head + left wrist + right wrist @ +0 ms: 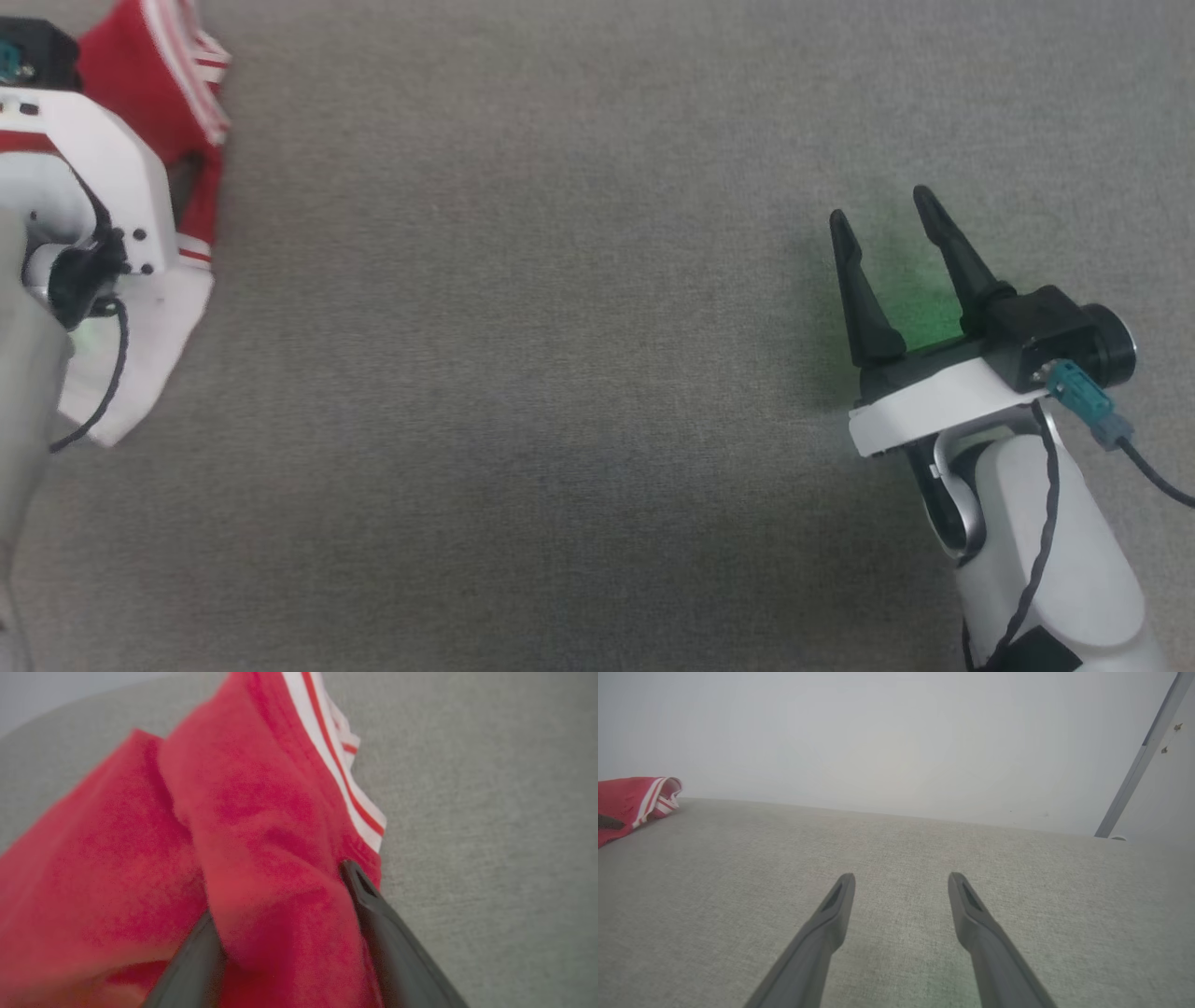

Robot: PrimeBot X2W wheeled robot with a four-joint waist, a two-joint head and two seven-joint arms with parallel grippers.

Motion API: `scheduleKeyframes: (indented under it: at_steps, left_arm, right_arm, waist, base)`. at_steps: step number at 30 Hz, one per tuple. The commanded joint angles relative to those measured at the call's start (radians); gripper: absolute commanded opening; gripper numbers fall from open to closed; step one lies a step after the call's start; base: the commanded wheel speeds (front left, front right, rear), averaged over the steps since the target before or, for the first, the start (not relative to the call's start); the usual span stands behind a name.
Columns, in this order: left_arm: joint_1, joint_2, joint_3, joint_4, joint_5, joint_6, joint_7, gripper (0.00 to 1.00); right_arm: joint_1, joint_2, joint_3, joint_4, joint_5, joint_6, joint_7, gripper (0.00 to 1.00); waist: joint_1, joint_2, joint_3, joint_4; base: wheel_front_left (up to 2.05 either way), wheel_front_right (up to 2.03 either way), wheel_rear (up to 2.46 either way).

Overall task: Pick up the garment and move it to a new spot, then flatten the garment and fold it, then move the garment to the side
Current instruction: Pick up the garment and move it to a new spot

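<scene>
The red and white garment [177, 112] is seen at the far left of the grey counter [560, 373], a fold of it lying between the open fingers of the left gripper [280, 914], while the right gripper [887, 233] is held wide apart, well away.

The garment [261, 826] between my left gripper's [280, 933] dark grey fingers is bright red, edged by a white band carrying thin red stripes; in my head view one end of it is plain white. My right gripper [887, 224] is black on a white mount, with a teal connector [1083, 392]. The grey fabric surface [523, 373] shows a green glow at those fingers.
</scene>
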Motion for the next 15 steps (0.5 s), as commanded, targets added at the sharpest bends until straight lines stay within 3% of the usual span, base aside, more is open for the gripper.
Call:
scheduleKeyframes:
  at_steps: [1,6,9,10,11,12,13,15]
  left_arm:
    - [-0.013,0.015,-0.021,0.007,-0.019,-0.001,0.043,1.00]
    - [0.020,0.042,-0.112,0.038,-0.085,0.002,0.203,1.00]
    - [0.038,0.045,-0.143,0.036,-0.107,0.002,0.208,1.00]
    - [0.037,0.051,-0.149,0.034,-0.111,0.002,0.188,0.85]
    - [0.033,0.057,-0.154,0.031,-0.114,0.002,0.168,0.40]
    - [0.026,0.059,-0.156,0.024,-0.121,0.001,0.147,0.13]
    - [0.015,0.064,-0.157,0.021,-0.123,0.001,0.117,0.00]
    - [-0.013,0.073,-0.165,0.017,-0.118,0.000,0.065,0.00]
  right_arm:
    - [-0.016,0.004,0.000,-0.008,0.004,0.000,-0.003,1.00]
    - [-0.038,0.007,0.002,-0.025,-0.001,0.000,-0.003,1.00]
    - [-0.043,0.009,0.007,-0.027,-0.003,0.000,-0.003,1.00]
    - [-0.046,0.009,0.009,-0.029,-0.003,0.000,-0.003,1.00]
    - [-0.047,0.009,0.010,-0.029,-0.002,0.000,-0.003,1.00]
    - [-0.046,0.009,0.009,-0.028,-0.002,0.000,-0.003,1.00]
    - [-0.043,0.009,0.011,-0.026,-0.001,0.000,-0.003,1.00]
    - [-0.036,0.009,0.011,-0.019,-0.001,0.000,-0.003,1.00]
  waist:
    - [0.0000,0.0000,0.037,-0.026]
    - [0.0000,0.0000,0.077,-0.036]
    - [0.0000,0.0000,0.080,-0.037]
    - [0.0000,0.0000,0.077,-0.036]
    - [0.0000,0.0000,0.073,-0.035]
    - [0.0000,0.0000,0.065,-0.032]
    - [0.0000,0.0000,0.056,-0.030]
    - [0.0000,0.0000,0.031,-0.025]
  base:
    - [0.00,0.00,0.00]
    - [0.00,0.00,0.00]
    - [0.00,0.00,0.00]
    - [0.00,0.00,0.00]
    - [0.00,0.00,0.00]
    - [0.00,0.00,0.00]
    - [0.00,0.00,0.00]
    - [0.00,0.00,0.00]
